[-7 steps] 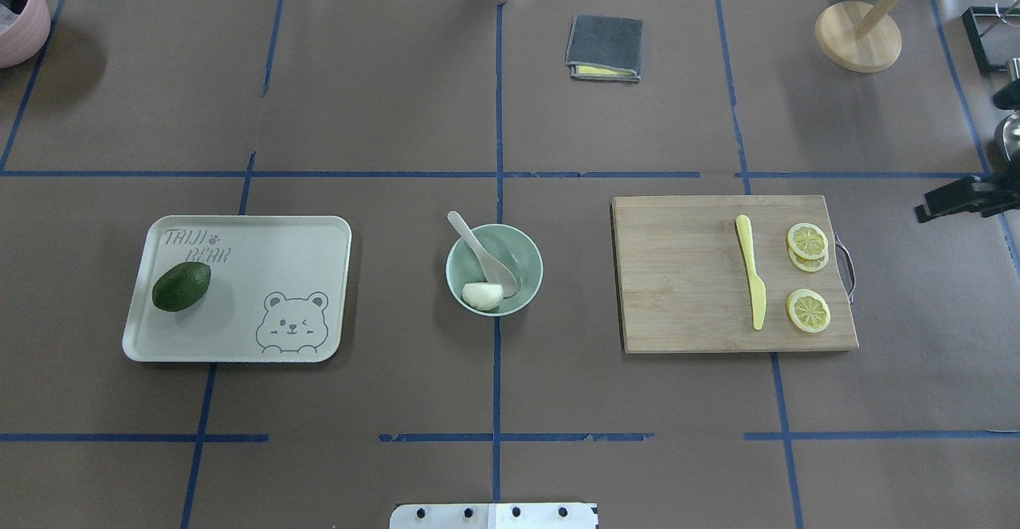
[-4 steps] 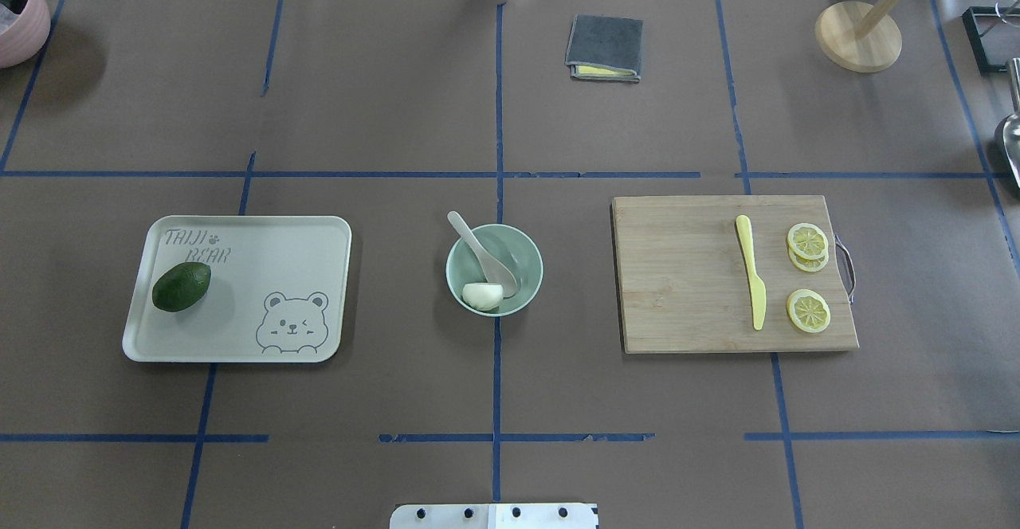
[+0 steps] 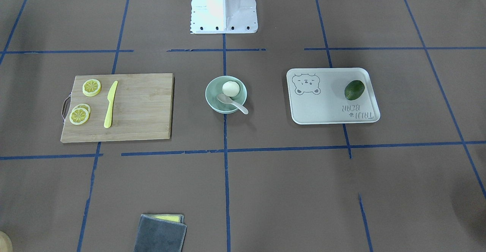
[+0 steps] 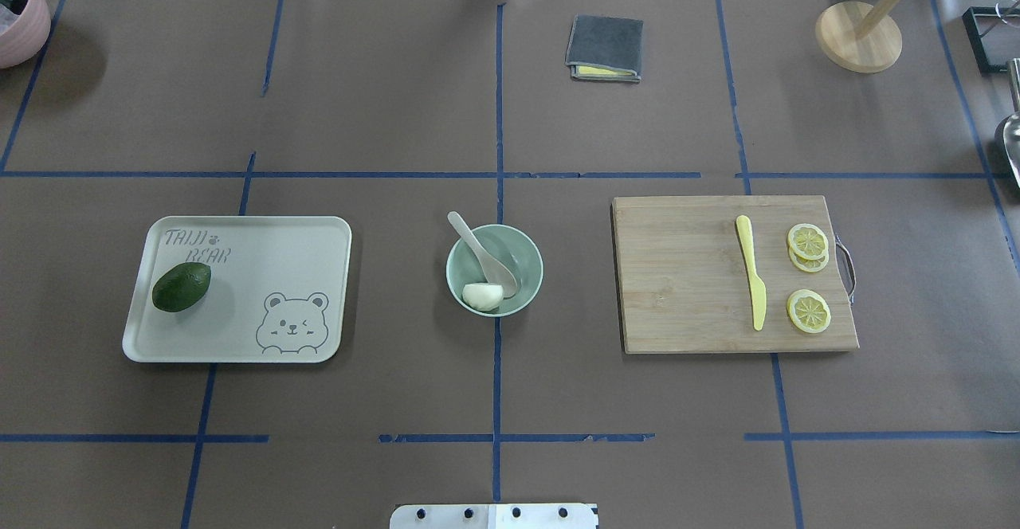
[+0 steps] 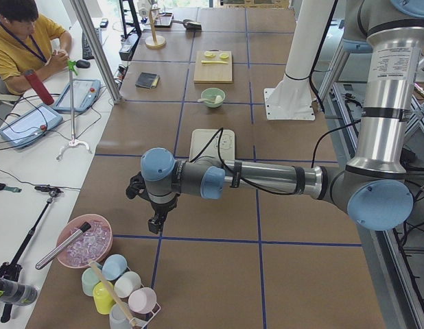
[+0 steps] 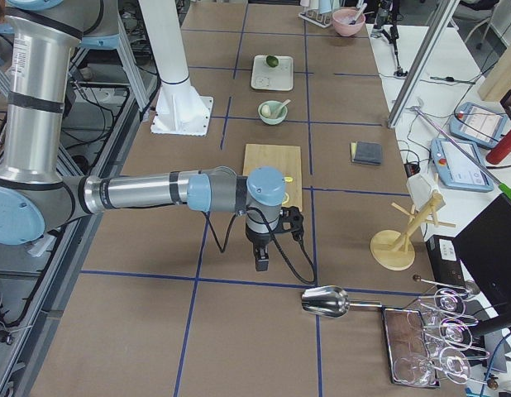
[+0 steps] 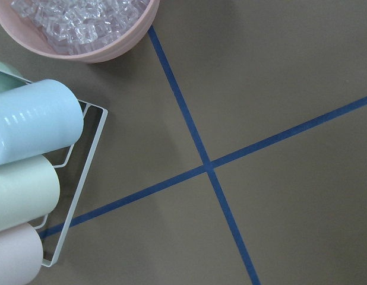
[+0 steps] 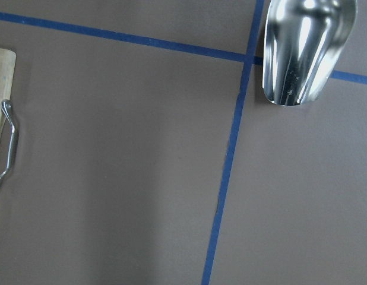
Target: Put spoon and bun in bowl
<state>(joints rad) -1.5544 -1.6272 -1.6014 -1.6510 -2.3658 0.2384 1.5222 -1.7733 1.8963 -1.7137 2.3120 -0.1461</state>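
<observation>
the bowl (image 4: 464, 262) sits at the middle of the table with the one bun (image 4: 482, 295) inside against its near wall and the one spoon (image 4: 480, 252) beside it, scoop down in the bowl, handle leaning out over the far rim. neither arm is near it. the left gripper (image 5: 157, 223) hangs over the table's left end by a pink bowl (image 7: 82, 29) of clear chunks, and the right gripper (image 6: 260, 260) hangs off the right end near a metal scoop (image 8: 305, 47). from here i cannot tell how far either one is parted. left of the bowl a tray (image 4: 263, 250) carries a single avocado (image 4: 182, 286). right of it a cutting board (image 4: 677, 274) holds one yellow knife (image 4: 751, 270) and three lemon slices (image 4: 808, 310), two of them overlapping.
</observation>
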